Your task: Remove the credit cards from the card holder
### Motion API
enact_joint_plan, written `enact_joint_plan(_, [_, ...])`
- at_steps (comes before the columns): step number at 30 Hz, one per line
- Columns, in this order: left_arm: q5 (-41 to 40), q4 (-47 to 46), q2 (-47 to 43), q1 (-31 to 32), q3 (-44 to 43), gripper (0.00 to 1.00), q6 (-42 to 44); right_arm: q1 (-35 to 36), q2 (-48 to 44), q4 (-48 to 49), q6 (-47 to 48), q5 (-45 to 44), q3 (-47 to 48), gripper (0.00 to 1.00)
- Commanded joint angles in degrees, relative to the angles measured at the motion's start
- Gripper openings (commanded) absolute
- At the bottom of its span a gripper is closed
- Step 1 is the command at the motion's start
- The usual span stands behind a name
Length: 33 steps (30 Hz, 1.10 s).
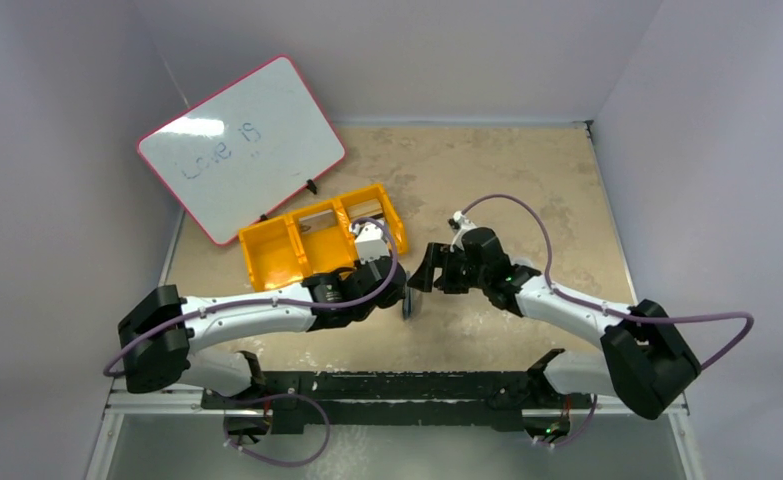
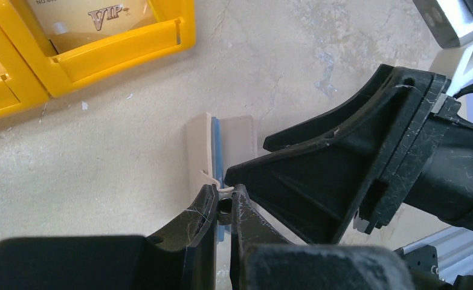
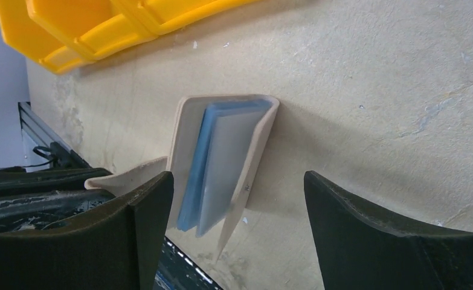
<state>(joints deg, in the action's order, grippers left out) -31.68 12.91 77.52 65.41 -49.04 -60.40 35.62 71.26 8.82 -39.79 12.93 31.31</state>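
Above the beige stone-look table (image 1: 527, 190), your left claw (image 2: 223, 202) pinches the tan bifold card holder (image 3: 222, 151), half open; your right claw (image 3: 237, 181) gapes wide, facing it. Close off-centre and the thin holder could twist free, credit cards not yet out.

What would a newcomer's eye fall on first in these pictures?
The tan card holder at the centre of the table comes first: it stands on edge, half open, light-blue panels showing. The left gripper has its jaws shut on one end, and the right gripper has its jaws open close by. Then come the yellow bin behind it to the left and the pink-rimmed whiteboard propped at the back left.
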Motion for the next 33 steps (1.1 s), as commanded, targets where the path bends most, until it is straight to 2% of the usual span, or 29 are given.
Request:
enact_joint_plan(1, [-0.5,-2.3,-0.5,0.2,-2.5,0.0,1.6,0.1,0.3,-0.8,-1.3,0.9,3.6,0.79])
enact_joint_plan(6, [-1.3,0.3,1.5,0.2,-3.3,0.0,0.4,0.1,-0.2,-5.3,-2.2,-3.9,3.9,0.64])
enact_joint_plan(10, [-1.5,-0.6,0.9,0.2,-1.5,0.0,-0.8,0.1,-1.7,-4.0,-3.9,-3.6,1.4,0.56])
enact_joint_plan(12, [-1.8,-0.7,0.6,0.2,-0.7,0.0,-1.5,0.1,-1.7,-3.5,-3.5,-3.6,0.8,0.47])
enact_joint_plan(15, [-2.5,-0.1,0.7,0.2,0.0,0.0,-2.0,0.1,-1.5,-3.5,-2.5,-5.0,0.1,0.44])
enact_joint_plan(17, [-2.9,1.1,1.1,0.2,0.0,0.0,-2.4,0.1,-1.6,-4.1,-2.3,-6.6,0.0,0.44])
enact_joint_plan(23, [-2.9,4.7,-0.2,0.2,4.3,0.0,-6.4,0.1,-5.0,-10.8,-1.4,-17.6,2.4,0.58])
enact_joint_plan(26, [-0.9,4.0,-2.2,0.4,9.2,0.02,-8.3,0.1,-7.7,-9.6,-0.5,-12.0,1.6,0.64])
enact_joint_plan(28, [0.5,3.5,-2.8,0.7,11.9,0.06,-9.4,0.1,-7.7,-7.0,-0.3,-6.8,0.3,0.68])
enact_joint_plan(31, [1.7,2.8,-3.2,1.4,14.7,0.09,-11.6,0.1,-5.6,-4.9,-0.3,-1.7,-0.5,0.69])
enact_joint_plan(33, [1.2,1.4,-3.6,1.6,15.8,0.2,-12.2,0.1,-4.2,-1.8,-1.8,2.5,-2.1,0.67])
